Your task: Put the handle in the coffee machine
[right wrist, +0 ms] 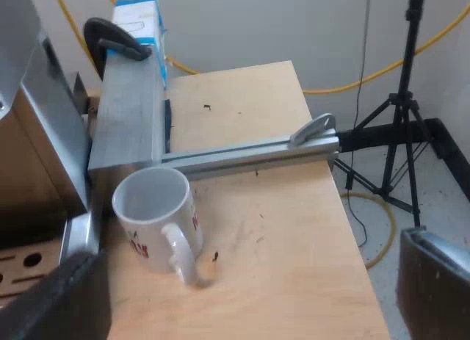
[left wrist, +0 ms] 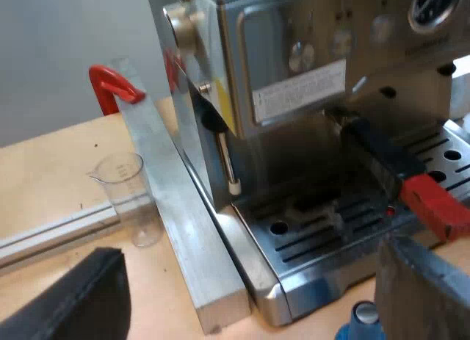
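Holder [left wrist: 393, 164] in machine [left wrist: 294, 61] front; left gripper [left wrist: 250, 303] released at tray [left wrist: 323, 233] edge, right gripper [right wrist: 246, 296] released by mug [right wrist: 156, 215]

The steel espresso machine [left wrist: 294, 68] stands upright on the wooden surface [left wrist: 51, 171], with the holder [left wrist: 371, 143] seated at its front, dark handle and red end [left wrist: 437, 205] jutting outward above the slotted drip tray [left wrist: 323, 233].

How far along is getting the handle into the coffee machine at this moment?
Mostly done: the handle sits at the front of the espresso machine, red end pointing out. In hand: nothing; the left gripper is open and empty before the machine, the right gripper open near the mug. Left: maybe a final locking turn; I cannot tell if it is locked.
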